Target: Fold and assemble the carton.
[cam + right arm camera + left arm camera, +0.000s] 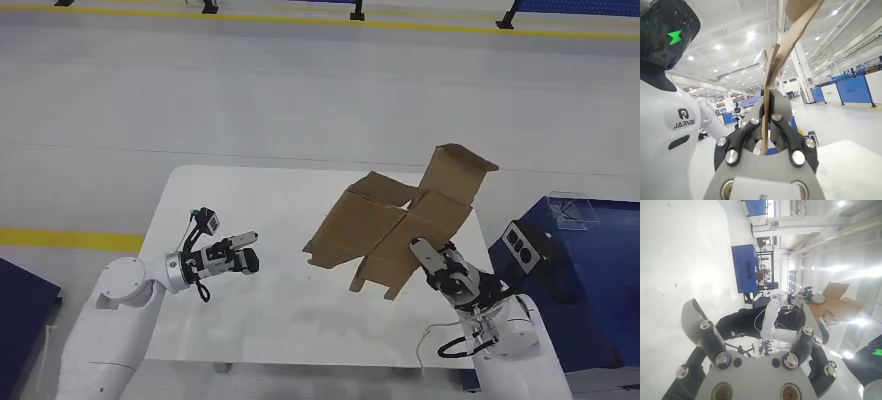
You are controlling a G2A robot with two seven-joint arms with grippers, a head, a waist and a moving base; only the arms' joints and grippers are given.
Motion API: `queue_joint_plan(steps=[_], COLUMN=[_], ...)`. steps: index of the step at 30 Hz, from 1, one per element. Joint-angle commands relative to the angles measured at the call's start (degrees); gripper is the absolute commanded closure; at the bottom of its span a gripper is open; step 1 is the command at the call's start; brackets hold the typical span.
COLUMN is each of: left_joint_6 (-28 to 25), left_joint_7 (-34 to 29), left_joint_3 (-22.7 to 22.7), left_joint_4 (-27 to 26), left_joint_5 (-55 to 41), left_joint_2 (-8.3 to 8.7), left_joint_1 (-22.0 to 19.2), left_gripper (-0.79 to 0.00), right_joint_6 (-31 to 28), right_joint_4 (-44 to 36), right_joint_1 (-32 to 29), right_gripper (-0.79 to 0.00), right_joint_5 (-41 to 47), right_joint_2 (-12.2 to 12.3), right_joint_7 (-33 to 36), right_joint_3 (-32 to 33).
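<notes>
Carton in the top view is a flattened brown cardboard blank with its flaps spread. It rises at a tilt and fans outward beyond the right tool, which clamps the edge nearest it. The white tabletop lies under both tools. The left tool hangs over the tabletop well apart from the carton, its fingers pointing toward it.

From the left wrist, the left tool has its two fingers spread wide with nothing between them. Far ahead of them, the right tool grips the carton, which stands clear of the tabletop.

From the right wrist, the right tool is closed on the carton. A thin cardboard edge runs straight between its fingers, touching both. Past the fingertips the panels and flaps continue upward and lean away. The tabletop lies below and to one side of this tool.
</notes>
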Motion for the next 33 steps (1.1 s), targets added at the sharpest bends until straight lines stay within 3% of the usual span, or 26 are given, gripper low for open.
queue_joint_plan(steps=[1, 9, 12, 16, 20, 21, 22, 23, 24, 27, 33], left_joint_6=[0.0, 0.0, 0.0, 0.0, 0.0, 0.0, 0.0, 0.0, 0.0, 0.0, 0.0], left_joint_7=[0.0, 0.0, 0.0, 0.0, 0.0, 0.0, 0.0, 0.0, 0.0, 0.0, 0.0], left_joint_3=[0.0, 0.0, 0.0, 0.0, 0.0, 0.0, 0.0, 0.0, 0.0, 0.0, 0.0], left_joint_4=[0.0, 0.0, 0.0, 0.0, 0.0, 0.0, 0.0, 0.0, 0.0, 0.0, 0.0], left_joint_5=[0.0, 0.0, 0.0, 0.0, 0.0, 0.0, 0.0, 0.0, 0.0, 0.0, 0.0], left_joint_2=[0.0, 0.0, 0.0, 0.0, 0.0, 0.0, 0.0, 0.0, 0.0, 0.0, 0.0], left_joint_1=[0.0, 0.0, 0.0, 0.0, 0.0, 0.0, 0.0, 0.0, 0.0, 0.0, 0.0], left_gripper=[-0.785, -0.785, -0.785, -0.785, -0.785, -0.785, -0.785, -0.785, -0.785, -0.785, -0.785], right_joint_6=[0.0, 0.6, 0.0, 0.0, 0.6, 2.1, 5.3, 7.1, 10.8, 21.0, 39.0], right_joint_4=[0.0, -1.1, -1.9, -5.0, -7.4, -9.1, -10.2, -10.3, -10.0, -6.0, -5.5], right_joint_1=[0.0, 0.2, 1.8, 3.8, 5.4, 6.1, 6.3, 6.1, 5.7, 4.2, 4.2], right_gripper=[0.0, 0.0, 0.0, 0.0, 0.0, 0.0, 0.0, 0.0, 0.0, 0.0, 0.0], right_joint_5=[0.0, -0.9, -11.1, -31.2, -54.8, -64.0, -75.5, -80.8, -90.5, -105.4, -131.8], right_joint_2=[0.0, -0.1, -0.6, -2.0, -3.3, -3.5, -3.7, -3.8, -3.7, -3.4, -1.7], right_joint_7=[-0.1, -3.3, -8.9, -22.0, -37.3, -41.7, -49.4, -53.6, -62.6, -79.0, -94.0], right_joint_3=[0.0, 1.1, 5.2, 8.3, 10.9, 11.8, 11.6, 11.0, 9.5, 6.8, 5.3])
